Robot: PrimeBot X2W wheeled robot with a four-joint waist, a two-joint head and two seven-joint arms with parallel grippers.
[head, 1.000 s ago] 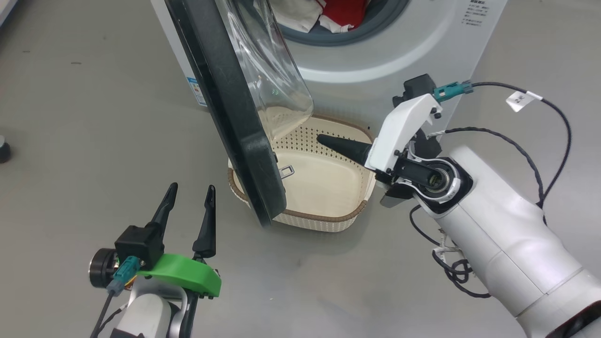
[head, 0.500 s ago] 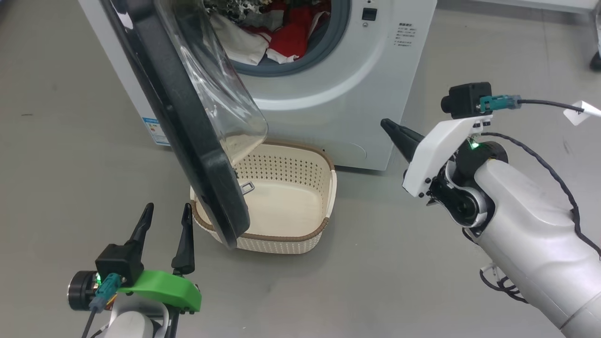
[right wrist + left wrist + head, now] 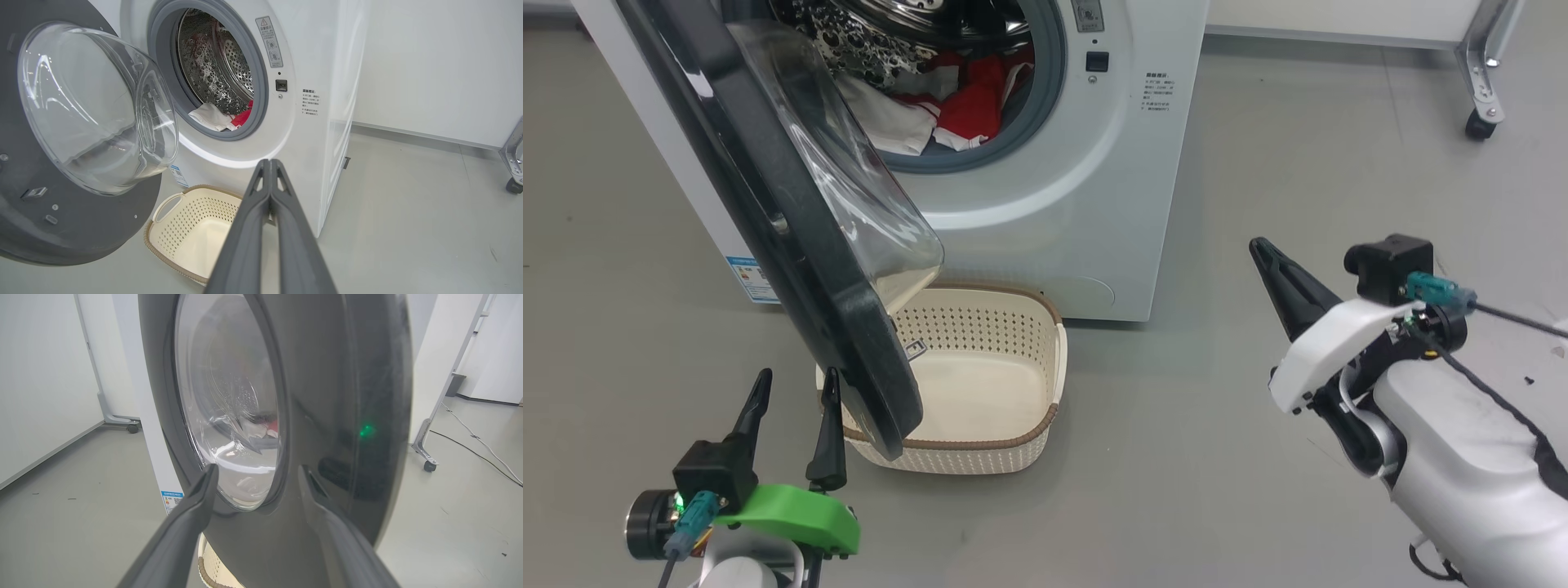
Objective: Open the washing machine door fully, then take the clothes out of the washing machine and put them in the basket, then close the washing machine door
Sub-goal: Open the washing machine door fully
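Off to the right of the washing machine (image 3: 1094, 204), the right gripper (image 3: 1260, 247) now hangs over bare floor (image 3: 1176, 457), its two fingers pressed together on nothing. A second ago its tip reached in above the basket (image 3: 964, 459), close to the inner side of the door (image 3: 841, 327); it has since pulled back, well clear of both. The head camera lifted over the same second, so machine and basket sit lower in its view without having moved themselves.

The door stands swung out to the left, its glass bowl facing the opening and its lower edge hanging over the left end of the basket. The left gripper (image 3: 796, 377) waits low on the door's outer side, fingers spread and holding nothing, just beside the bottom rim. Whether a finger touches the rim I cannot tell.

Red and white clothes (image 3: 968, 102) lie heaped at the mouth of the drum (image 3: 216, 65). None are in the basket, which sits on the floor at the foot of the machine. As I read it, the door-opening step is about done, though the door may want a further push. The right arm's retreat leaves the opening free for a first reach at the clothes.
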